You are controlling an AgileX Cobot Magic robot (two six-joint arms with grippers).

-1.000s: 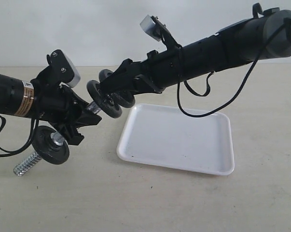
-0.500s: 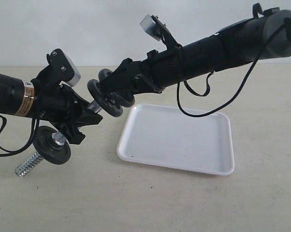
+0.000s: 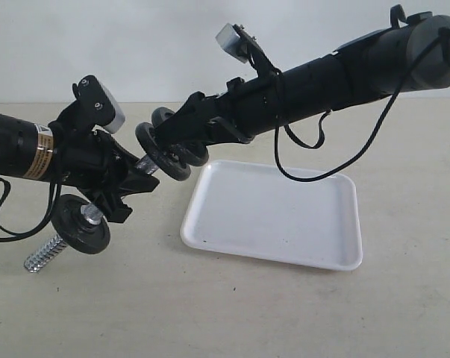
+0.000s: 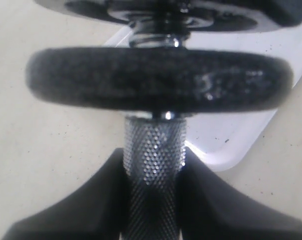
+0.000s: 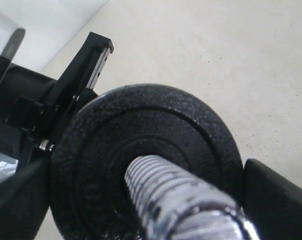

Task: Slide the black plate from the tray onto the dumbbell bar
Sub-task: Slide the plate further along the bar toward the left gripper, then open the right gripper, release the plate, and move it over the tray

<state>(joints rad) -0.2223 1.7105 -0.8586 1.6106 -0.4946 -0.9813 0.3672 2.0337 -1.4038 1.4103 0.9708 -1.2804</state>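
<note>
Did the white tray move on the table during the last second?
No. The tray lies where it was: its corners keep the same places against the far edge of the table.

left gripper near worktop's left edge clamps dumbbell bar mid-shaft. bar tilted, threaded end low toward front-left corner, lower disc just above it. second disc past the jaws. right gripper grips black plate on bar's upper end. tray flat, right of centre.
</note>
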